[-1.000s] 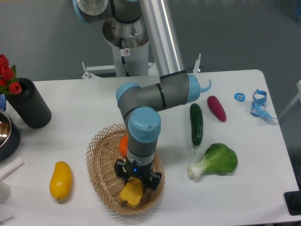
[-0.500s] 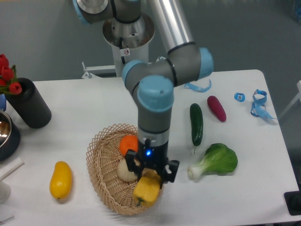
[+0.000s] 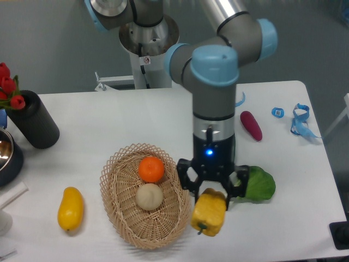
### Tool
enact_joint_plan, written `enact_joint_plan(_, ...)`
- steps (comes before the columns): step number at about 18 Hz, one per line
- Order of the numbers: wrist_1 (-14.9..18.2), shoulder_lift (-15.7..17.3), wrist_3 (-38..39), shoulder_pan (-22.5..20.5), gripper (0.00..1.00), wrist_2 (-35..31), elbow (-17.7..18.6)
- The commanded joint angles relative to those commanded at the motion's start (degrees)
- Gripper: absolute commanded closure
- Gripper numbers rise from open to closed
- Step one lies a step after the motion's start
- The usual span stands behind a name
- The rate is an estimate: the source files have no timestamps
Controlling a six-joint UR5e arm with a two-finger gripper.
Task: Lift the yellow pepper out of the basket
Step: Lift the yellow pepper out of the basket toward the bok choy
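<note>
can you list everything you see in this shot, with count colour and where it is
yellow pepper: 1, yellow, held in the pincer just right of the basket
basket: 1, tan wicker, front centre of the table
orange: 1, orange, in the basket
pale round fruit: 1, cream, in the basket
yellow oval fruit: 1, yellow, left of the basket
leafy green: 1, green, right of the pincer, partly hidden
purple vegetable: 1, purple, right rear
black cylinder: 1, black, far left
blue bits: several, blue, far right
table: 1, white
pincer: 1, black, closed on the pepper
</note>
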State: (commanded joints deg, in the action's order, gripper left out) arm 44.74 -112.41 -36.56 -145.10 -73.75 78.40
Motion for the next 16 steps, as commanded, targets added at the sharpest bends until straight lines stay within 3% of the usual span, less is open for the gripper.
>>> enact_joint_plan(16, 0.0, 0.7, -3.5, -2.9, 0.41, 1.2, 1.2)
